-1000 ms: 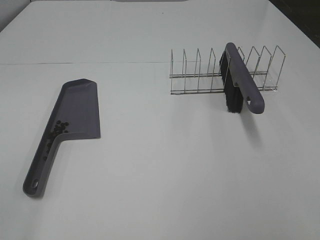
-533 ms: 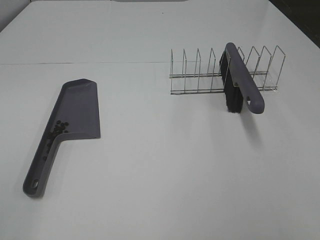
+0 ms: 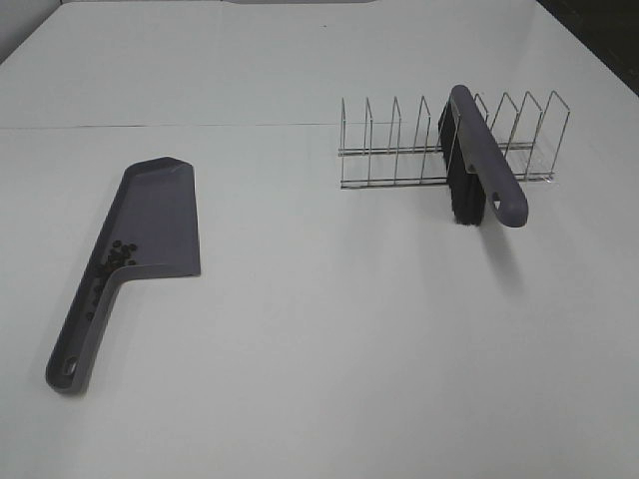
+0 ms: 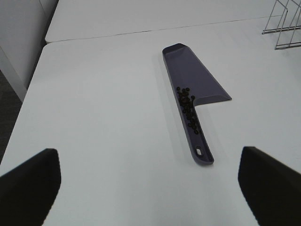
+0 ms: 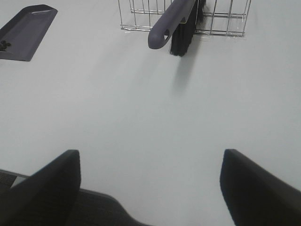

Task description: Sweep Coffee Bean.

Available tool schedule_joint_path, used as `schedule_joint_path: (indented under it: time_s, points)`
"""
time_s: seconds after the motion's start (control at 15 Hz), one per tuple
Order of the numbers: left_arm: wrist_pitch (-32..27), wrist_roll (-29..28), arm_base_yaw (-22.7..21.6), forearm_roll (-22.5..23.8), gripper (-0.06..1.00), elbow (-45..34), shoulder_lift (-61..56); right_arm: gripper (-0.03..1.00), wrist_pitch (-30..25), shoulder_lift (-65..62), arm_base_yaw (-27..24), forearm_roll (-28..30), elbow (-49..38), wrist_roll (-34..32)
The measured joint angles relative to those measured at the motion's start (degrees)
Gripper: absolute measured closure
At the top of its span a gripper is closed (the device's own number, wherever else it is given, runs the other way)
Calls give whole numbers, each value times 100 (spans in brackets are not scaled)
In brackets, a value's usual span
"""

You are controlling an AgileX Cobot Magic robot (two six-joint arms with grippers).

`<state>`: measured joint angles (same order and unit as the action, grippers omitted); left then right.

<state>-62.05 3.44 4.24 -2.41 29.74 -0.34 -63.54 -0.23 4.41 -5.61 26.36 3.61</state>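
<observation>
The coffee beans (image 3: 113, 261) are seen gathered inside the purple-grey dustpan (image 3: 160, 215), clustered where the pan narrows into its handle, with several trailing down the handle channel; in the left wrist view the same cluster (image 4: 187, 104) is shown. No loose beans can be made out on the white worktop (image 3: 329, 329), so the sweeping is judged to be essentially done. The dustpan lies flat on the worktop, on the left of the high view, its handle pointing toward the near edge.

Well apart to the right, the brush (image 3: 477, 165) is parked in the wire rack (image 3: 399, 150), bristles down and handle projecting forward past the rack's front.

The left hand (image 4: 150, 186) is shown wide open and empty, its two fingers at the sides of its wrist view, held back from the dustpan handle. The right hand (image 5: 150, 183) is likewise spread wide and holds nothing, well short of the brush.

The main risk is judged to lie with the beans in the handle channel: should the dustpan be lifted by its handle or tipped handle-down, those beans could roll out of the open end and scatter. A nudge against the brush handle could also tip it out of the rack.
</observation>
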Motion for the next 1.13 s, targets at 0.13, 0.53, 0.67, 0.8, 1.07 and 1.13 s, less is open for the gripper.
schedule_joint_path:
  time_s: [0.13,0.53,0.67,0.8,1.07,1.13]
  points:
    - [0,0,-6,0,-1,0,0,20,0,0,0,0,0,0]
    - [0,0,-510,0,-1,0,0,20,0,0,0,0,0,0]
    - [0,0,-521,0,-1,0,0,20,0,0,0,0,0,0]
    - [0,0,-521,0,-1,0,0,20,0,0,0,0,0,0]
    - [17,0,-521,0,-1,0,0,20,0,0,0,0,0,0]
    - [17,0,-521,0,-1,0,0,20,0,0,0,0,0,0]
